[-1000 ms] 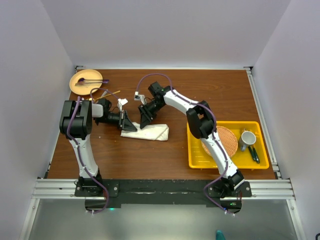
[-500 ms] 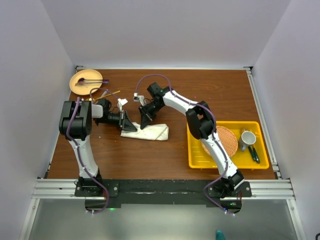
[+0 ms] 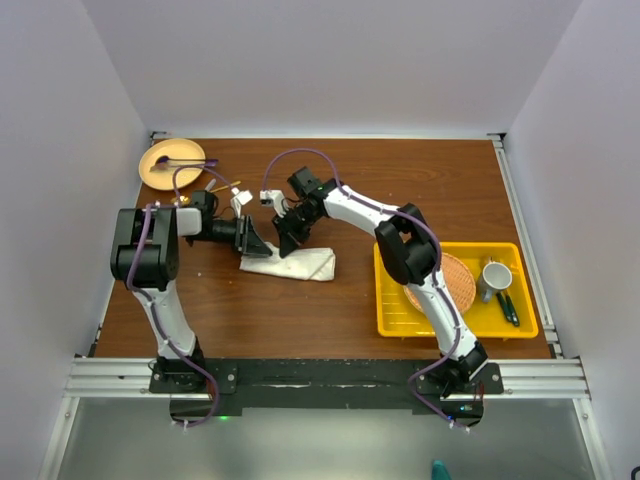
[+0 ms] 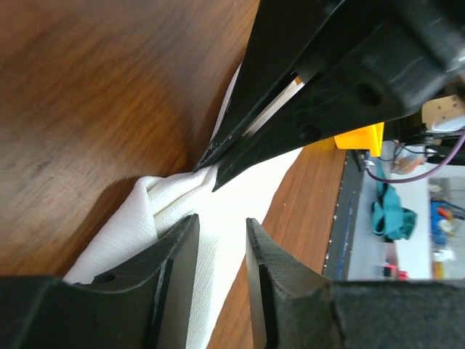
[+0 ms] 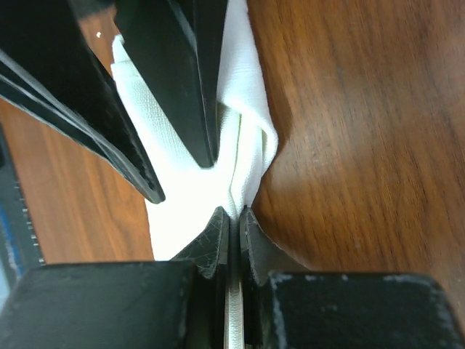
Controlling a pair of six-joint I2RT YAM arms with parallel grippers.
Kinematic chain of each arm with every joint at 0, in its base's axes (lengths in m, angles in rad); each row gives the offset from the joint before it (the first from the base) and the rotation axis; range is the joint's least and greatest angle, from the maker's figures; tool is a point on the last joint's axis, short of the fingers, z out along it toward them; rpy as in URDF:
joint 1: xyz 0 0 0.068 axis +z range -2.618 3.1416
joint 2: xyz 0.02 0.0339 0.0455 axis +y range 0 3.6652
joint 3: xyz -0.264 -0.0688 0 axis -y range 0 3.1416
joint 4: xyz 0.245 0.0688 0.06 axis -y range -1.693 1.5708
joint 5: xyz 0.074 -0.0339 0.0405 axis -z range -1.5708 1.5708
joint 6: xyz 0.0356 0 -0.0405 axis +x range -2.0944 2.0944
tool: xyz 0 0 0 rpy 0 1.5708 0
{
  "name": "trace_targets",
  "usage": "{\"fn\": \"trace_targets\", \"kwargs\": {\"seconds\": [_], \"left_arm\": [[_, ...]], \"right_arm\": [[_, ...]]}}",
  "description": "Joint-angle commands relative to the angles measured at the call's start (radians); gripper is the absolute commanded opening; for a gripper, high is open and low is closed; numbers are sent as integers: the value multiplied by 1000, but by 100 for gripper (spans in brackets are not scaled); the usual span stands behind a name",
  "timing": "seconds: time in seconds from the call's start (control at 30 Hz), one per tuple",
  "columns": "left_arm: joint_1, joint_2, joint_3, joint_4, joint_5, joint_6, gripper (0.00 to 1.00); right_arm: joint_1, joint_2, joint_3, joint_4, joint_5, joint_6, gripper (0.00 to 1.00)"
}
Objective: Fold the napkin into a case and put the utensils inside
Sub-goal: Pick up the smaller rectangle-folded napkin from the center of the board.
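The cream-white napkin lies folded into a narrow strip on the table's middle left. My right gripper is shut on a bunched fold at the strip's back edge, near its middle, as the right wrist view shows with cloth pinched between the pads. My left gripper faces it from the left. It is open, with its fingertips apart over the napkin. The gold utensils lie on the table behind the left gripper, near the plate.
A tan plate with a purple utensil sits at the back left. A yellow tray at the right holds a woven orange mat, a mug and green-handled utensils.
Both grippers have stayed nearly in place, and so has the napkin. The left arm's upper link has swung left.
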Motion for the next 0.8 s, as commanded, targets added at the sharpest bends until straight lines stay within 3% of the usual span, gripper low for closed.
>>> {"fn": "trace_targets", "kwargs": {"seconds": [0.0,0.2,0.5,0.77], "left_arm": [[54,-99,14,20,6,56,38],[115,-179,40,-102,5,147,41],[227,-243,23,-138,-29,170,41],[289,-259,26,-152,-46,178,42]], "right_arm": [[0,-55,-71,81,174,-85,0],[0,-120,-116,122,230,-124,0],[2,-250,-187,196,332,-203,0],[60,-425,-366,402,486,-332,0]]}}
